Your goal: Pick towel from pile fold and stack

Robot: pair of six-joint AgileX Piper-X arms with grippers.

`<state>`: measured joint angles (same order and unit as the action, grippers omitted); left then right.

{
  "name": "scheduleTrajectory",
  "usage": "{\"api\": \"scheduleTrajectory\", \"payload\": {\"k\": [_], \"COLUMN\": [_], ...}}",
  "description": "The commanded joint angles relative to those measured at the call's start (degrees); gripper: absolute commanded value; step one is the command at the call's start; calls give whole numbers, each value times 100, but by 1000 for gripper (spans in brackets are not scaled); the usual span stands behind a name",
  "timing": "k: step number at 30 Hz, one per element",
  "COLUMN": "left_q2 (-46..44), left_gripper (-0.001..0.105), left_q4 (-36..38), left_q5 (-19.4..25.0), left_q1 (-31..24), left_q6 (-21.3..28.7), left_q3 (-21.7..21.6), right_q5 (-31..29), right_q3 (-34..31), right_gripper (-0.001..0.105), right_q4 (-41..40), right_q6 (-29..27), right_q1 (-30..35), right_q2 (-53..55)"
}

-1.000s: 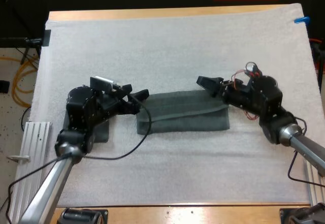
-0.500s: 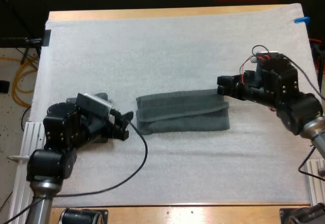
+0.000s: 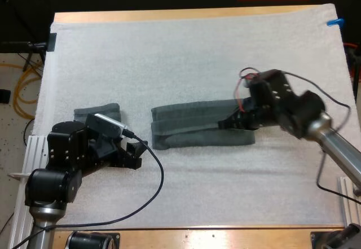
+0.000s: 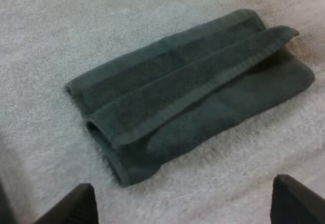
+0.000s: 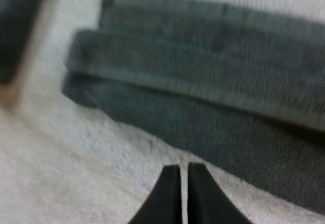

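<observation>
The folded towel [image 3: 197,126] lay in the middle of the white mat [image 3: 186,51]. The left gripper [image 3: 137,152] stood just left of it, fingers spread, holding nothing. The right gripper [image 3: 224,124] was over the towel's right half, fingers pressed together on nothing. Another towel [image 3: 97,113] lay further left.

The left arm [image 3: 73,153] hides much of the smaller towel [image 3: 97,113].
</observation>
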<state>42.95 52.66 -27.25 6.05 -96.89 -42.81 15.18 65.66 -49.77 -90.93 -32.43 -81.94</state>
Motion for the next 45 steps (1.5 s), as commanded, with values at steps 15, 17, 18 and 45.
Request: {"api": "scheduleTrajectory", "payload": {"k": [15, 17, 18, 45], "left_q2": [6, 6, 6, 6], "left_gripper": [67, 67, 67, 67], "left_q4": [26, 26, 26, 26], "left_q5": [-133, -133, -133, -133], "left_q1": [20, 20, 20, 20], "left_q6": [-2, -2, -2, -2], "left_q3": [-38, -38, -38, -38], "right_q5": [461, 531, 606, -384], "right_q3": [1479, 1531, 1563, 1843], "right_gripper": [0, 0, 0, 0], "right_q4": [-984, -983, -983, 327], "right_q6": [-98, -98, -98, -10], "right_q1": [-55, -55, -55, -108], "right_q2": [-2498, -2641, -2735, -3464]}}
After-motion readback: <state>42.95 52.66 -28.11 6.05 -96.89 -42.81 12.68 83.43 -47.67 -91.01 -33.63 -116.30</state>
